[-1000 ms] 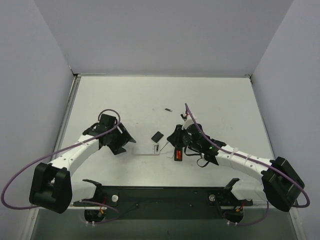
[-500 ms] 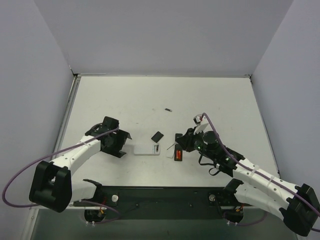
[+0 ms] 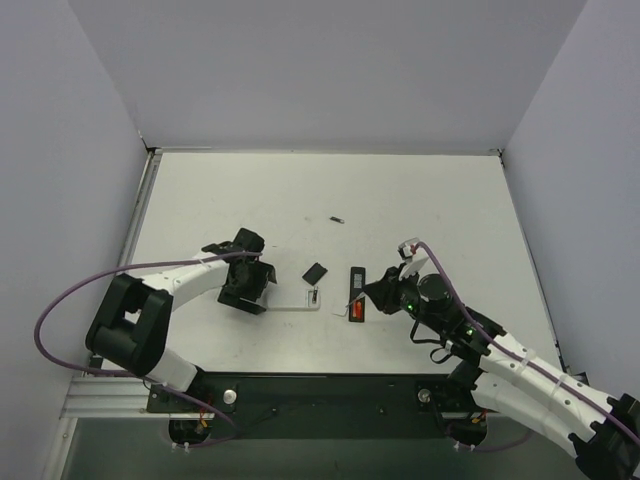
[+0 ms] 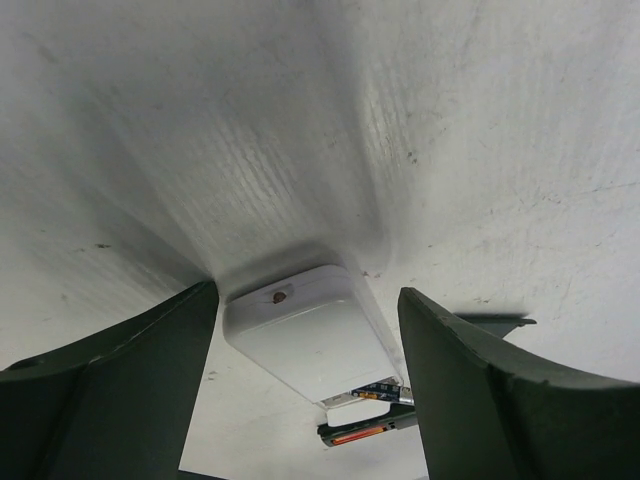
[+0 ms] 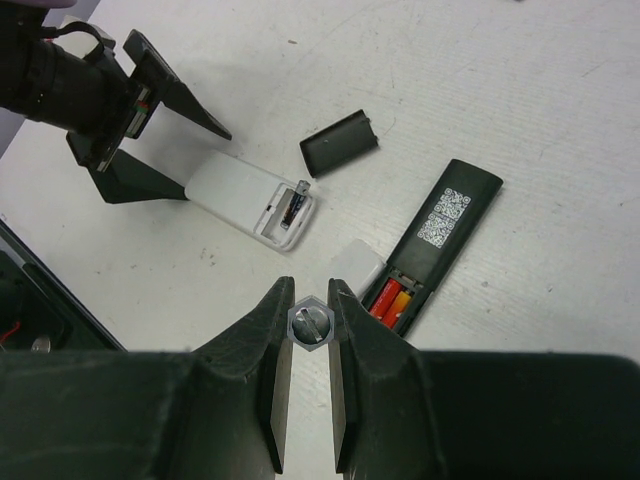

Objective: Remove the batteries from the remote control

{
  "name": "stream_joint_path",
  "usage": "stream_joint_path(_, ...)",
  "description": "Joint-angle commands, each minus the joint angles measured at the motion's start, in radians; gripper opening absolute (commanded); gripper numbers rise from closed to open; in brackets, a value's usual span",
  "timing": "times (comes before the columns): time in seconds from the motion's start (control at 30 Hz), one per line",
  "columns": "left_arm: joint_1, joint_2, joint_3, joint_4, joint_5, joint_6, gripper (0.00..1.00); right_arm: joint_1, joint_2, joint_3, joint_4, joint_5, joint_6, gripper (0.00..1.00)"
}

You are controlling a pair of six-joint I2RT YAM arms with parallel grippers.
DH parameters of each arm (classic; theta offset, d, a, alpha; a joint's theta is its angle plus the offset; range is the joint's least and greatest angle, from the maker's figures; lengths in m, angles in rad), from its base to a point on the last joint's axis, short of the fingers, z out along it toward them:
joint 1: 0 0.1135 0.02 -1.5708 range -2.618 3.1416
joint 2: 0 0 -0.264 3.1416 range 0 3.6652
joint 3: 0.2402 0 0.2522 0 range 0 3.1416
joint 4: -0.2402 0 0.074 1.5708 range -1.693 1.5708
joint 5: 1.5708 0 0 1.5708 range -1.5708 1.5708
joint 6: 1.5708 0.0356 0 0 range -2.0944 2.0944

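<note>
On the left, the left gripper (image 3: 262, 285) stands wide apart over the table (image 3: 250, 190), its two dark fingers (image 4: 120, 370) straddling the near end of a white remote (image 3: 293, 299) without touching it in the wrist view; nothing is held. The white remote lies flat with its own battery bay uncovered at its right end (a dark cell shows inside). Just up and right of it rests a small black cover piece (image 3: 315, 272), tilted, apart from both remotes. Farther back on the table lies a tiny dark object (image 3: 338, 218), too small to identify. Next comes the remote control (image 3: 357, 293), a slim black bar lying face down, a white label on its back and its recess open at the near end, where the batteries (image 5: 392, 303) sit side by side, red and orange, still inside. A small white piece (image 5: 357, 266) touches its left edge beside the recess. On the right, the right gripper (image 5: 310, 300) hovers just near of the recess, jaws nearly together on a small silver object.
</note>
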Motion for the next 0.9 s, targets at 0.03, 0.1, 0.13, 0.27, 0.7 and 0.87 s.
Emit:
stream_joint_path(0.03, -0.013, 0.075, 0.029, -0.029, -0.013, -0.082, 0.83, -0.007, -0.031, -0.012, -0.009, 0.019, -0.014, 0.00)
stream_joint_path(0.1, -0.015, 0.084, 0.028, -0.038, -0.009, -0.085, 0.82, -0.007, -0.044, -0.012, -0.017, 0.022, -0.017, 0.00)
stream_joint_path(0.13, -0.016, 0.084, 0.026, -0.052, -0.008, -0.089, 0.81, -0.008, -0.047, -0.013, -0.024, 0.025, -0.023, 0.00)
stream_joint_path(0.27, -0.027, 0.073, -0.007, -0.038, 0.007, -0.132, 0.75, -0.010, -0.047, -0.012, -0.029, 0.030, -0.032, 0.00)
stream_joint_path(0.7, -0.036, 0.113, -0.014, 0.000, 0.074, -0.144, 0.62, -0.010, -0.062, -0.021, -0.035, 0.033, -0.015, 0.00)
stream_joint_path(0.87, -0.035, 0.074, -0.037, 0.038, 0.081, -0.145, 0.33, -0.010, -0.091, -0.015, -0.057, 0.034, -0.017, 0.00)
